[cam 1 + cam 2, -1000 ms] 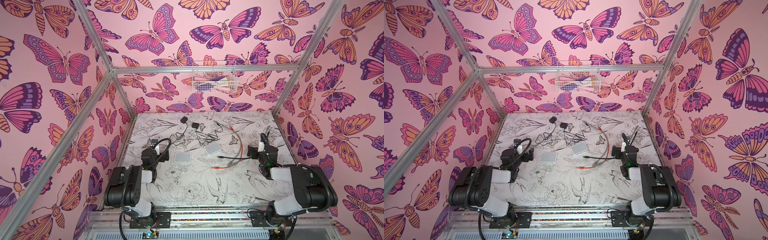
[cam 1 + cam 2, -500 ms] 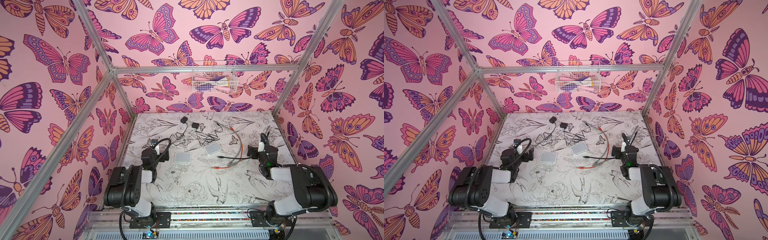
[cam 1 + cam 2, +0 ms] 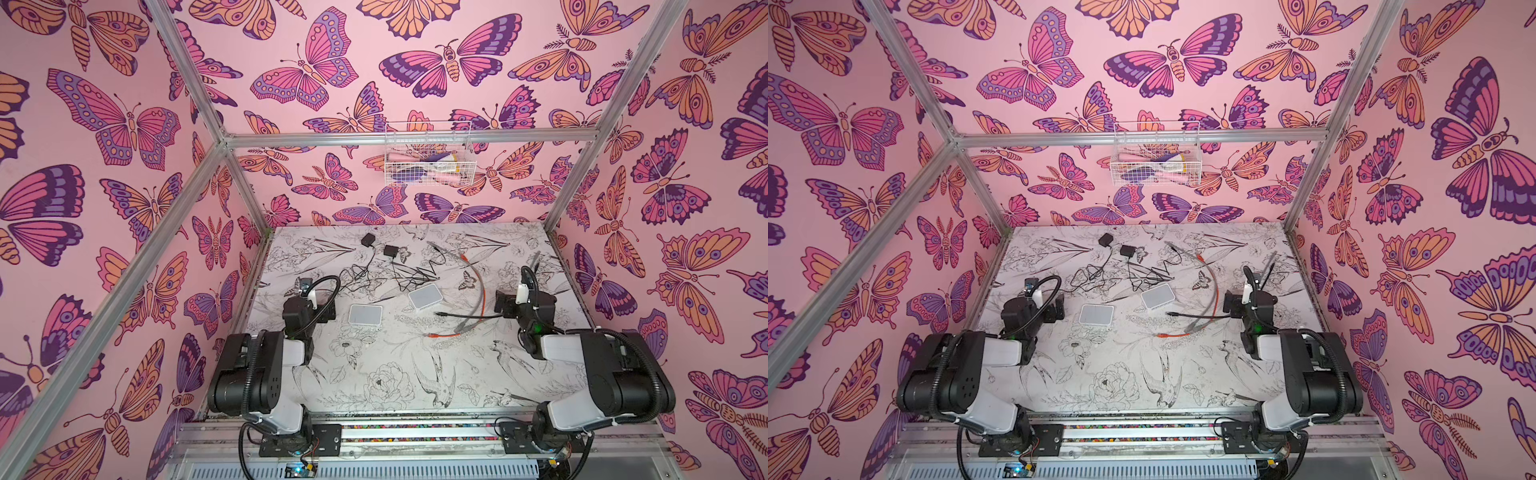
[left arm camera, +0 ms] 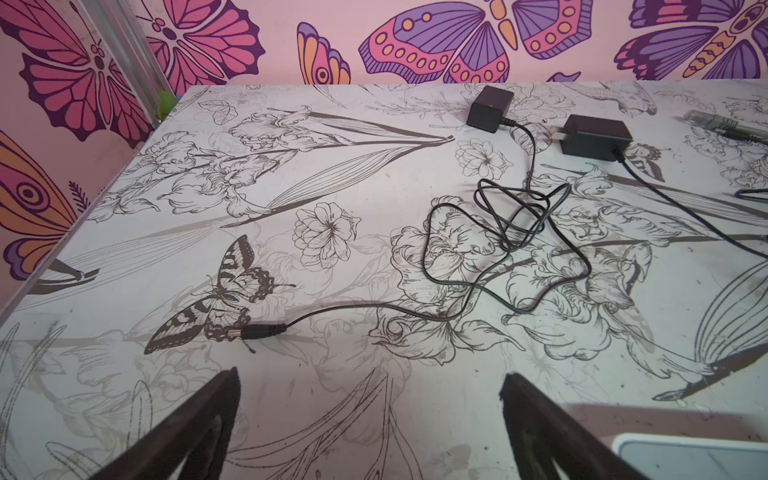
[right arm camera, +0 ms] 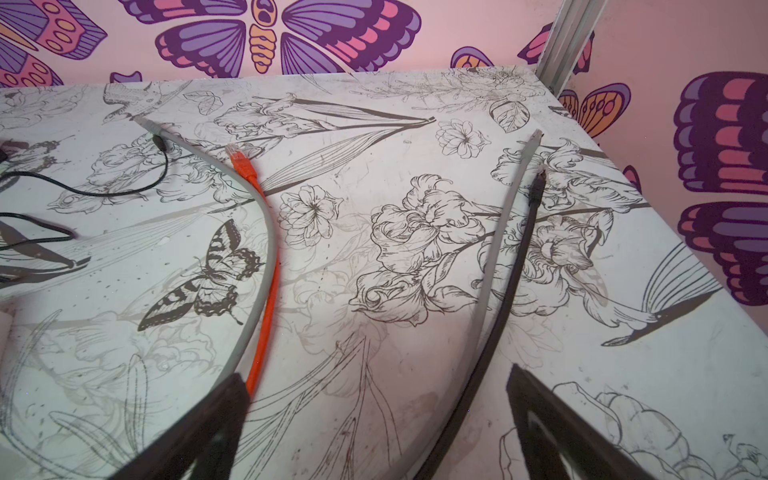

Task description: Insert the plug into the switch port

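Note:
Two white switches lie mid-table in both top views, one [image 3: 365,314] near my left gripper [image 3: 326,308] and one [image 3: 424,298] further back; their ports do not show. The near switch's corner [image 4: 690,455] shows in the left wrist view. A black barrel plug [image 4: 257,332] on a thin cord lies ahead of the open left gripper [image 4: 370,374]. My right gripper [image 5: 376,374] is open and empty over the table, with a black cable [image 5: 498,316] running between its fingers. An orange cable's plug [image 5: 237,156] and a grey cable's plug [image 5: 537,135] lie further off.
Two black power adapters [image 3: 368,240] [image 3: 390,250] with tangled cords [image 3: 395,274] lie at the back. An orange cable end [image 3: 432,336] lies in front of the switches. A wire basket [image 3: 428,160] hangs on the back wall. Pink walls close in three sides.

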Controlling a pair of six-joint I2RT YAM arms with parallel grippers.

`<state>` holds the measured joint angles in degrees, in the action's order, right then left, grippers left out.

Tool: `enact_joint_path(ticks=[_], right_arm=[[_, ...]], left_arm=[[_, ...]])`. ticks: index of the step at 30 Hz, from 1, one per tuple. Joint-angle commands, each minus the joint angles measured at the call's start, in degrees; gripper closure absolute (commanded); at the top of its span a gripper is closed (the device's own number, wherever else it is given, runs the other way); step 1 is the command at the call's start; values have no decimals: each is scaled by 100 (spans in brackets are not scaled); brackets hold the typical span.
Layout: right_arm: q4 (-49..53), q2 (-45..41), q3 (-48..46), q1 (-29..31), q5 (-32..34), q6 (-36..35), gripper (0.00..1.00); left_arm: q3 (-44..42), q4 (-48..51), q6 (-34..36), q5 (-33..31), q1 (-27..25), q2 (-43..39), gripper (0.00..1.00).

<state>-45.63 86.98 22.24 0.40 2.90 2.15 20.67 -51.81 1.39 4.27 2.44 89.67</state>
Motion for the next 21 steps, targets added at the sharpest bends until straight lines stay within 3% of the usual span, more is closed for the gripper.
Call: enact_joint_path(ticks=[1, 3, 6, 9, 11, 14, 17, 18, 19, 21], right_arm=[[15, -85, 114, -6, -8, 57, 1], [19, -80, 114, -12, -4, 57, 1], [21, -91, 110, -12, -4, 57, 1], [-171, -104, 90, -8, 8, 50, 1], [297, -473, 236, 8, -34, -11, 1], [1766, -1349, 747, 60, -27, 123, 1], [2458, -2080, 1114, 211, -773, 259, 1], [2761, -2315, 1268, 348, -737, 369, 1], [3012, -2468, 1394, 410, -670, 758, 1], [4682, -2696, 1700, 401, -214, 2493, 1]], left_arm=[[69, 13, -44, -84, -15, -77, 0], [65, 7, -46, -249, -55, -84, 0], [-1, -84, -183, -1186, -239, -188, 0], [275, 1121, -117, -1755, -476, -917, 0], [540, 2055, -306, -2209, -606, -1408, 0], [651, 2728, -763, -2322, -835, -2246, 0], [1062, 3756, -1272, -2113, -1009, -2672, 0], [1270, 4134, -1414, -2000, -1045, -2732, 0], [1444, 4410, -1523, -1963, -1069, -2744, 0], [1816, 4925, -1747, -1913, -1070, -2621, 0]])
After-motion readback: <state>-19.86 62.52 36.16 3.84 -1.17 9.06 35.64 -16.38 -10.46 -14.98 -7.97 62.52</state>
